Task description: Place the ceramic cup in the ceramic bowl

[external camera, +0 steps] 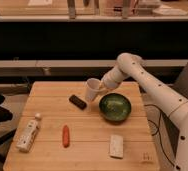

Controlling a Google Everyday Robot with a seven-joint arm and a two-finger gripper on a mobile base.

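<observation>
The gripper [101, 87], jaws clamped on the small plain white ceramic cup [92, 90], holds it tilted above the wooden desk [87, 150]. The cup hangs just left of the round glossy green ceramic bowl [115, 106].

Smooth white jointed arm [152, 87], small pale claw [101, 88].

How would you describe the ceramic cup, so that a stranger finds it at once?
On the wooden table, look left of the green ceramic bowl. There the gripper holds the ceramic cup, tilted, above the table. It is plain white, without handle, unlike the capped white bottle.
</observation>
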